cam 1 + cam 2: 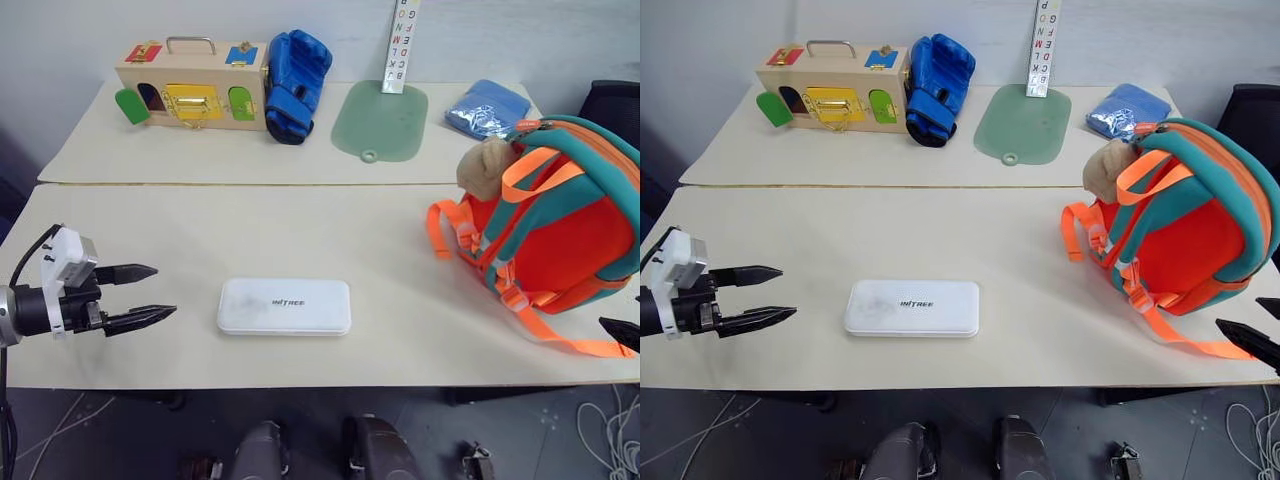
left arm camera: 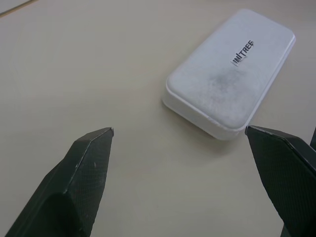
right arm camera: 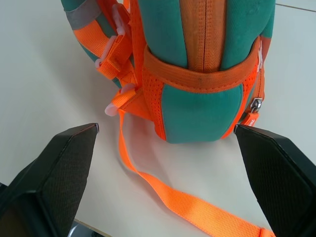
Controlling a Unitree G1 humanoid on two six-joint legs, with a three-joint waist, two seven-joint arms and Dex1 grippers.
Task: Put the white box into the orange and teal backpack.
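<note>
The white box (image 1: 284, 306) lies flat near the front edge of the table, dark lettering at its centre. My left gripper (image 1: 148, 293) hovers open to its left, a short gap away, fingers pointing at it; the left wrist view shows the white box (image 2: 231, 73) just beyond the fingertips. The orange and teal backpack (image 1: 560, 235) stands at the right with a tan plush toy (image 1: 486, 166) on it and orange straps trailing on the table. My right gripper (image 1: 1262, 330) is open at the table's right edge, close to the backpack's (image 3: 197, 59) base.
At the back of the table (image 1: 330, 220) stand a wooden box with coloured doors (image 1: 192, 87), a blue boxing glove (image 1: 294, 83), a green mat (image 1: 380, 120), a lettered strip (image 1: 400, 45) and a blue folded cloth (image 1: 488, 107). A dark chair (image 1: 612, 100) is at the far right.
</note>
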